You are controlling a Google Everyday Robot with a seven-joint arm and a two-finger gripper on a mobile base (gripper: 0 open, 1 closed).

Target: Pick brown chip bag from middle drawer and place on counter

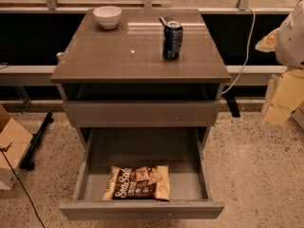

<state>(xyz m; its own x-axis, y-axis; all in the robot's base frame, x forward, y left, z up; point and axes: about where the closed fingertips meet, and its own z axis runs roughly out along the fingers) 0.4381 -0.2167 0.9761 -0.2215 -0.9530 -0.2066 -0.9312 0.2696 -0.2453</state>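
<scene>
The brown chip bag [137, 183] lies flat on the grey floor of the open middle drawer [142, 209], near its front, with the white "Sea Salt" script facing up. The counter [137, 56] is the glossy grey-brown top of the cabinet above it. My gripper [281, 101] hangs at the far right edge of the view, beside the cabinet and about level with the counter's edge. It is well away from the bag and nothing shows in it.
A dark blue soda can [172, 40] stands on the counter right of centre, with a small dark object behind it. A white bowl [107, 16] sits at the back left. A shut drawer front [141, 113] is above the open drawer. A cardboard box [12, 146] stands on the floor at left.
</scene>
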